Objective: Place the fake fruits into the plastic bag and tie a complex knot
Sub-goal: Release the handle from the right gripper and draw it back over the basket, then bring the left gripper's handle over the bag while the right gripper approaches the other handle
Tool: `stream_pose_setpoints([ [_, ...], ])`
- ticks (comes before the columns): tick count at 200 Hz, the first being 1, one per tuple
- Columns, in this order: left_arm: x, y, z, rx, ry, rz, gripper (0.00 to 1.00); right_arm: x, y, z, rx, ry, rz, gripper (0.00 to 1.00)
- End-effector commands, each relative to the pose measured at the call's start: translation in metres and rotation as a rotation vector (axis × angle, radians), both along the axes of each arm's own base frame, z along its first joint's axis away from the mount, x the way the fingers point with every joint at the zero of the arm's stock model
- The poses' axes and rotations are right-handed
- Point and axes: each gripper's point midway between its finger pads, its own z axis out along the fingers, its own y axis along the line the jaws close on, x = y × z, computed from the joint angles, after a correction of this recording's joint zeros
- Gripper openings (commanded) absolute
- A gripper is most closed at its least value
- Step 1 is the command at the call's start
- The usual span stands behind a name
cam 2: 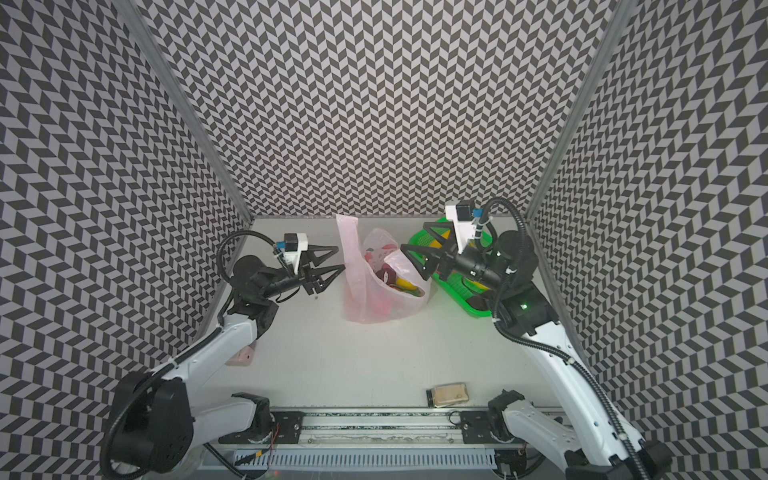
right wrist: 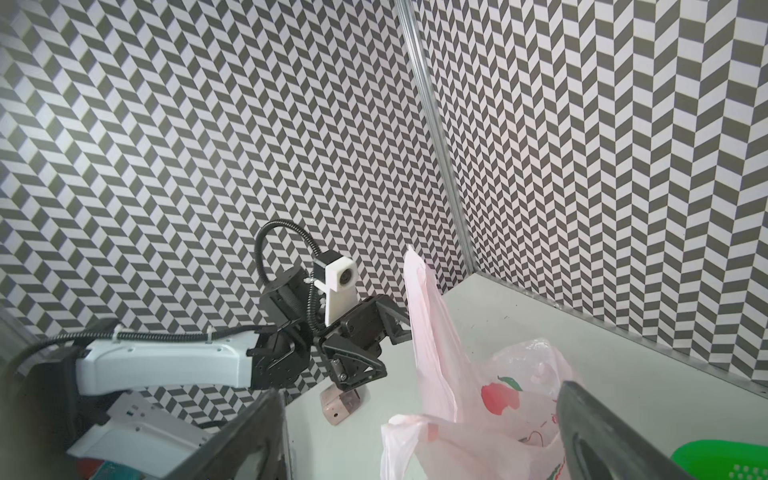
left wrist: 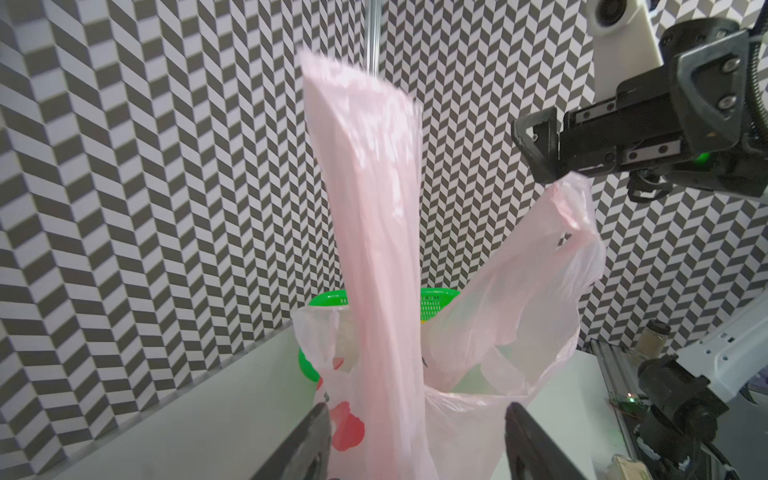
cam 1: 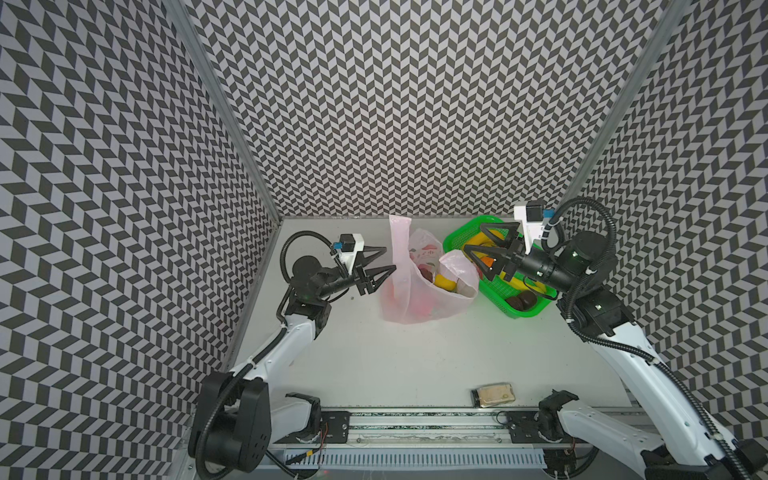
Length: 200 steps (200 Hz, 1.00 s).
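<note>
Across the pale table (cam 1: 415,365), the left arm (cam 1: 282,336) and right arm (cam 1: 636,357) reach in from the near corners. Toward the back sits the plastic bag (cam 1: 419,305), pink and see-through, with its mouth wide open and its bottom resting on the table. Its tall handle (cam 1: 399,241) stands straight up on the left side. The other handle (cam 1: 457,264) flops over to the right, and the two are apart, not yet tied. Just beside the bag's right side is the green basket (cam 1: 492,289), tucked into the back right corner.

Left hand (cam 1: 389,258) now: jaws apart, gripping nothing, tips just beside the tall handle. The left wrist view shows that strip rising between the fingers (left wrist: 307,440) with clear space on both sides.

Right hand (cam 1: 473,237): spread very wide and empty, hovering over the basket, its nearer tip just beside the flopped handle.

Some fake fruits (cam 1: 444,282) lie in the bag's mouth, yellow next to dark red. More sit in the basket: bananas (cam 1: 532,286), an orange (cam 1: 488,262) and dark brown ones (cam 1: 521,300).

Smallest last: a tan packet (cam 1: 493,395) lies near the table's front edge, and a pink block (cam 2: 241,357) sits by the left arm.
</note>
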Motion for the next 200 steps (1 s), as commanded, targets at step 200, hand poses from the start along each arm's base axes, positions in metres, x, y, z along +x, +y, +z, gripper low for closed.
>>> stream_pose_setpoints([
  [200, -0.08, -0.126, 0.054, -0.221, 0.509, -0.3, 0.76, -0.023, -0.036, -0.026, -0.012, 0.039, -0.169, 0.96],
])
